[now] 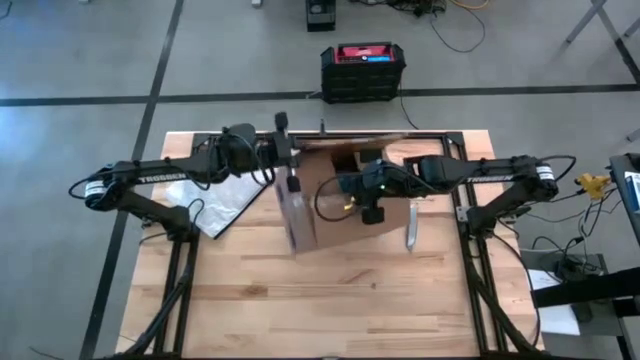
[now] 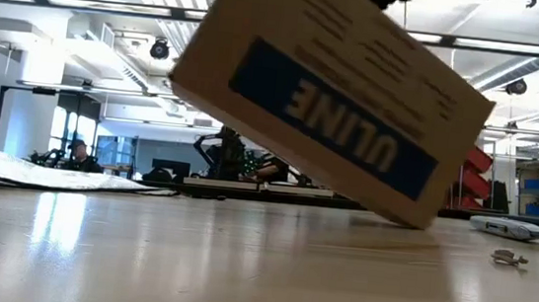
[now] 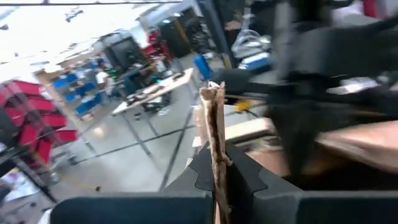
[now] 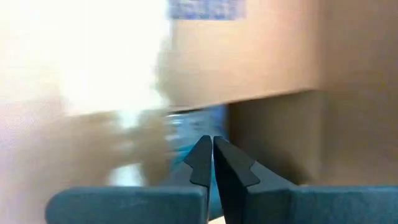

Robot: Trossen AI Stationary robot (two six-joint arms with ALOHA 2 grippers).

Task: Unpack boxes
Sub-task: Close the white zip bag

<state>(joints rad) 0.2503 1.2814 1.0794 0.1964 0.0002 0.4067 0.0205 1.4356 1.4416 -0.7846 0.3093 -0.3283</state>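
The brown cardboard box [image 1: 335, 172] with its blue ULINE label [image 2: 337, 118] hangs tilted over the middle of the table, the label upside down in the low view. My left gripper [image 1: 285, 165] is at the box's left side, shut on a cardboard edge. My right gripper [image 1: 372, 208] reaches slanting down into the open box from the right. Its fingers [image 4: 210, 149] are shut, with nothing visible between them. Something blue [image 4: 189, 127] lies blurred inside the box. My left gripper pinches a cardboard edge [image 3: 213, 134] of the box between its two fingers. The fingers come level from the table's left, and the edge stands upright between them. The box hangs tilted; I cannot tell whether its lowest corner [image 2: 409, 222] touches the table. My right gripper is shut inside the box; I cannot tell whether it touches anything.
A clear plastic bag [image 1: 215, 205] lies on the table's left part. A whitish flat device [image 2: 508, 228] and a small torn cardboard scrap lie to the right of the box. A black-and-red case [image 1: 362, 70] stands on the floor beyond the far edge.
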